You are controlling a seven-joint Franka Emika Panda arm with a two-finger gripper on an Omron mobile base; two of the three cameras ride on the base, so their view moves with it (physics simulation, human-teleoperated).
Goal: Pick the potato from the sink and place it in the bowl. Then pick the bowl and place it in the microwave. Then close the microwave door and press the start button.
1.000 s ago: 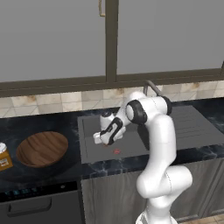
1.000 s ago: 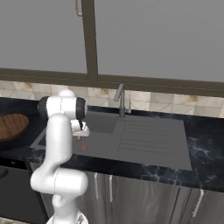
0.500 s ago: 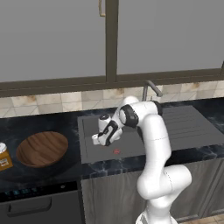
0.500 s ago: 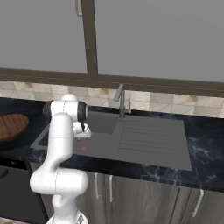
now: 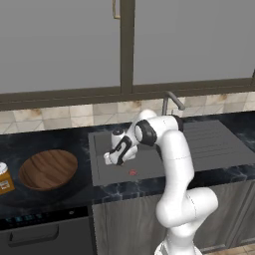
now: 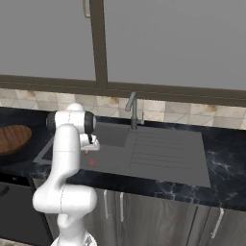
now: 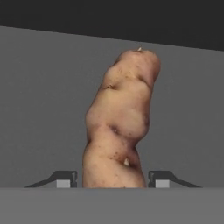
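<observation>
— Nearest first: where does the potato sit against the jaws?

— Squarely between them. In the hand view, one dark tip low on each side of the tan lump, a narrow sliver of grey sink floor visible between each tip and the skin. So: jaws parted, straddling the potato, not clearly pressing on it. Cannot tell whether the pads touch yet.

— Long axis?

— Running away from the hand, along the line of sight, near end down between the tips and far end up toward the dark back wall of the basin. Leaning slightly to the right of that view at the far end. Jaws set across the narrow width, not the length, which looks like the right way round for a pinch.

— And further out, in the room?

— Gripper down inside the sink, in the left part of the basin, wrist angled down and to the left. Potato itself mostly hidden by the hand from the base cameras. Just nearer than the hand, a small red thing flat on the basin floor, apart from the fingers.

— Where to afterwards?

— Left. Wooden bowl on the black counter, close beside the sink's left rim. Faucet at the far rim, right of the hand, out of the way of a lift.

— Verdict?

— Probably mid-squeeze; grasp not yet certain, lift not begun.
</observation>
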